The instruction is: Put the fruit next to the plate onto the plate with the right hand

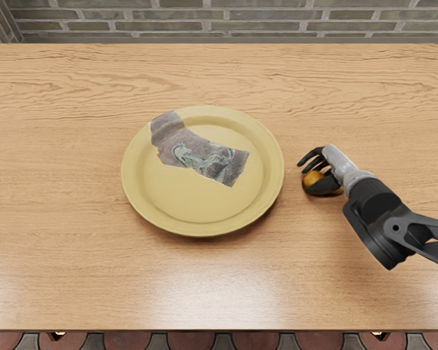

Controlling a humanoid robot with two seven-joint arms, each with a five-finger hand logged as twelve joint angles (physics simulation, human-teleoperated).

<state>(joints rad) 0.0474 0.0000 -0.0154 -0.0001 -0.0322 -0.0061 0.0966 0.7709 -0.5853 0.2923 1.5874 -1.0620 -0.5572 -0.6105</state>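
1. Head view, looking down at a slant on a wooden table (73,240); a brick wall (219,18) runs behind its far edge.
2. Yellow plate (182,208): round, flat on the table, about midway between the left and right edges and roughly central front to back.
3. On the plate: a flat grey-brown patterned scrap (197,153), irregular in outline. It lies across the plate's far half, from the upper-left rim toward the middle-right. What it is, I cannot tell.
4. Fruit (314,179): small, orange-yellow, on the table just beside the plate's right rim, not on the plate. There is a narrow strip of bare wood between it and the rim. It sits in the right half of the table, well in from the right edge and about level with the plate's middle. Mainly its upper left part shows; the rest is covered by the hand.
5. Right hand (325,168): directly over the fruit, palm down. The dark fingers (308,159) curl down around the fruit on the plate side, clasping it from above.
6. The fruit looks to be resting on the table; a small shadow lies right under it.
7. Right arm (383,219): comes in from the right edge near the front right corner and slants up-left to the hand. Grey wrist, black forearm.
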